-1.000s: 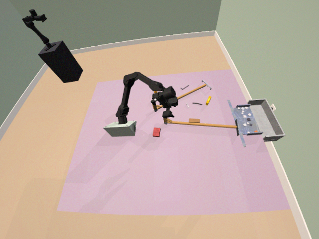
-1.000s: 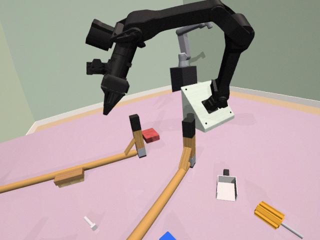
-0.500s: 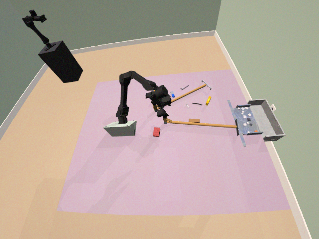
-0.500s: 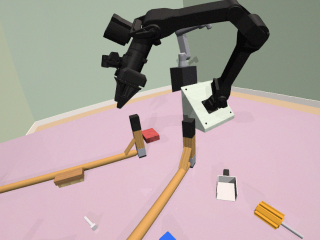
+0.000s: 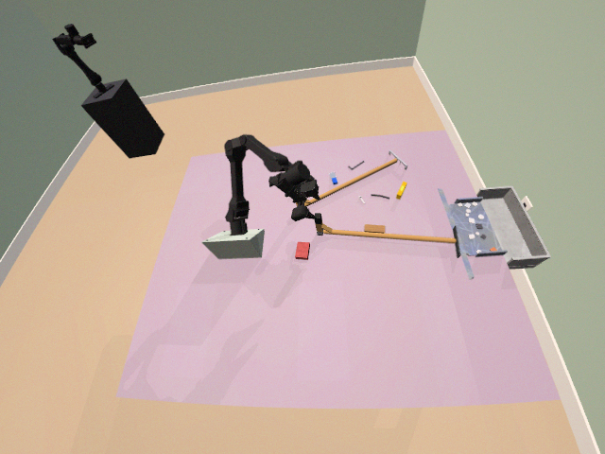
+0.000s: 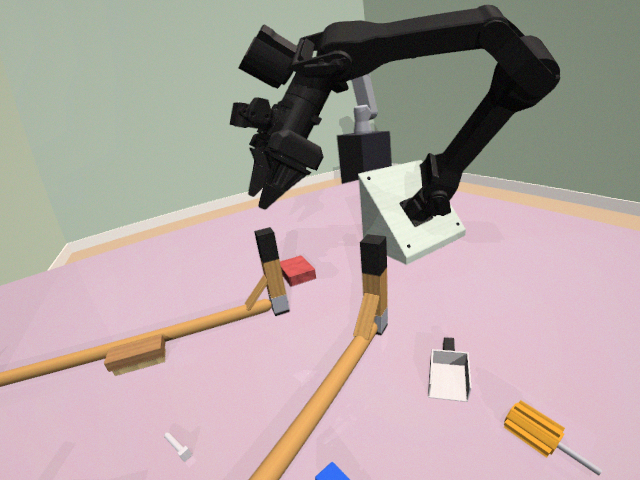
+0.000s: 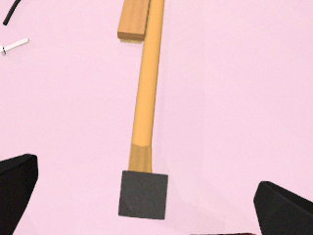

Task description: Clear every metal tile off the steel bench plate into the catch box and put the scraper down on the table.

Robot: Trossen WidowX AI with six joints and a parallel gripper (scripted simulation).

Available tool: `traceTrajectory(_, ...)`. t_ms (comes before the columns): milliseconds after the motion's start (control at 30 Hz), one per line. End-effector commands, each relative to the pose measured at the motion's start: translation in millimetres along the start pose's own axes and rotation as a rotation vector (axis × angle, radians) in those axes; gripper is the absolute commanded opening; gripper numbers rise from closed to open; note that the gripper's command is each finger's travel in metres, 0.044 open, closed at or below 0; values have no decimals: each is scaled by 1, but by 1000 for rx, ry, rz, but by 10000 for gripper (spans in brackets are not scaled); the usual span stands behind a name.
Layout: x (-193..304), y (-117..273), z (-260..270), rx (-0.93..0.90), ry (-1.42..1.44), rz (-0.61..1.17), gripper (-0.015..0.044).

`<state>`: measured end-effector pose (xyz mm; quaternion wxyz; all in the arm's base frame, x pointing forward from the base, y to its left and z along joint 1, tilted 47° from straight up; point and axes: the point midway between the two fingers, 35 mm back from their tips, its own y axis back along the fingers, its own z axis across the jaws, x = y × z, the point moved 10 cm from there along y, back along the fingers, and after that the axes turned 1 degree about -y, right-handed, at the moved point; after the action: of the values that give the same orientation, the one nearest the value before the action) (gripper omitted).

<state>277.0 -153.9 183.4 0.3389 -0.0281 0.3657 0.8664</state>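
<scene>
Currently, the long scraper's (image 5: 390, 236) (image 6: 206, 322) (image 7: 149, 88) upright grip stands below the gripper (image 5: 306, 207) (image 6: 256, 200) (image 7: 146, 196)

From the top view, the catch box (image 5: 527, 219) sits at 3 o'clock off the bench plate (image 5: 462, 220), tiles (image 5: 471, 236) on it. Brush (image 5: 373, 228) (image 6: 135, 353) (image 7: 133, 19)'s just at 12 off the scraper (image 5: 390, 236) (image 6: 206, 323) (image 7: 149, 93)'s shaft.

Robotics lab or test room: black arm (image 5: 235, 183) (image 6: 423, 38) on angled mount (image 5: 234, 248) (image 6: 385, 206), second arm (image 5: 82, 63) (image 6: 363, 95) on pedestal (image 5: 124, 119) (image 6: 364, 155)
</scene>
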Motion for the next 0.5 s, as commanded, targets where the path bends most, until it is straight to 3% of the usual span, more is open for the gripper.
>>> traceTrajectory(0, 12, 6, 1, -4, 10, -18, 440)
traceTrajectory(467, 38, 5, -1, -1, 16, -43, 440)
